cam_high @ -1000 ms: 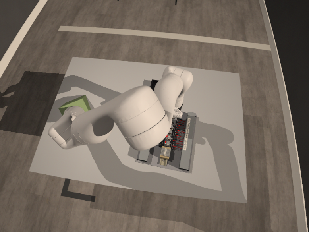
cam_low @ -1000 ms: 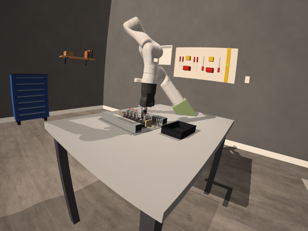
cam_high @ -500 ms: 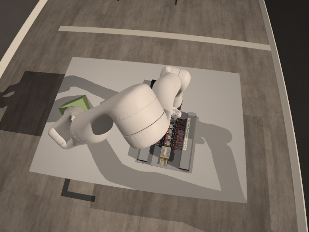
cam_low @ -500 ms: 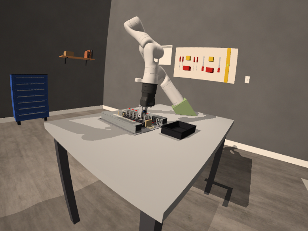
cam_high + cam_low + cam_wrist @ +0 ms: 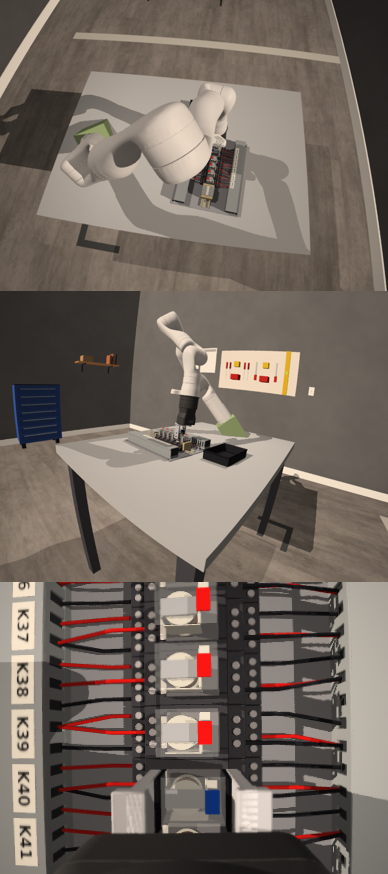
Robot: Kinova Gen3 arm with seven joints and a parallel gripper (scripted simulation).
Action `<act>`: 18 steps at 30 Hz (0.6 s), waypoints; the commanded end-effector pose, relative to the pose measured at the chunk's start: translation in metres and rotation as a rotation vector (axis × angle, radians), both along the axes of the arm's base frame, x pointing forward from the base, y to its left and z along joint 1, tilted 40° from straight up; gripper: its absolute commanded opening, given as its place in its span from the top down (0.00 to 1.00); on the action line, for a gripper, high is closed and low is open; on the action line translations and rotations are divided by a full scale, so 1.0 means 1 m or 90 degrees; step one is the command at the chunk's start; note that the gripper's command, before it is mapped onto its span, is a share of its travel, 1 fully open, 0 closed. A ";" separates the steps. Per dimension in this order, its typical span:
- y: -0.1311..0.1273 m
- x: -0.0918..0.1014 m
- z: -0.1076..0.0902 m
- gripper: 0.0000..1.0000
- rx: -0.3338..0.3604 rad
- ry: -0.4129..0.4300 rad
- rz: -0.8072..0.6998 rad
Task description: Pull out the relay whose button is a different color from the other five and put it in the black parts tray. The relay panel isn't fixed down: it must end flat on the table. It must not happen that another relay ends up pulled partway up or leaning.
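My gripper [image 5: 180,436] [image 5: 193,791] is shut on the relay with the blue button [image 5: 185,800] [image 5: 213,150], one finger on each side. In the wrist view this relay sits a little right of the row's line; how far it is out of its socket cannot be told. Relays with red buttons [image 5: 180,732] [image 5: 213,165] stand in the same row. Another relay beyond the blue one is mostly hidden by the gripper body. The relay panel [image 5: 232,200] [image 5: 150,443] looks flat on the table [image 5: 175,485]. The black parts tray [image 5: 226,460] shows no relay in its visible interior.
The tray stands close beside the panel's terminal-block end. Grey wire ducts [image 5: 369,747] flank the relay row, with red and black wires between. The arm's green wedge base [image 5: 99,128] [image 5: 232,427] stands at the table's far side in the exterior view. The arm hides much of the panel in the top view.
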State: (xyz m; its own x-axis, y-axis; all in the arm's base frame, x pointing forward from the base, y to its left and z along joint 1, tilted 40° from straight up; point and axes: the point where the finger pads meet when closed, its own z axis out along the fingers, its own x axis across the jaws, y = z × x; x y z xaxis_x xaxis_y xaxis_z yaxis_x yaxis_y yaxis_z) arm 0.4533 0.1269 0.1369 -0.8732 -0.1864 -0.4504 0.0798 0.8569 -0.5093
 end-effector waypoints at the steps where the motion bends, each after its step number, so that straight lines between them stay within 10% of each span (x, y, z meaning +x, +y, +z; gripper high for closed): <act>1: 0.001 0.000 0.000 1.00 0.001 0.004 -0.002; 18: 0.001 0.000 0.001 1.00 0.005 0.043 -0.025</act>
State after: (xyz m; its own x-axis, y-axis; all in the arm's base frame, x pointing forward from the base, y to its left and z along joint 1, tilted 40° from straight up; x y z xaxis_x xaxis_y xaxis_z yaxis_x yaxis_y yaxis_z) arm 0.4529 0.1274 0.1376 -0.9083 -0.1480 -0.3912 0.0797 0.8569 -0.5093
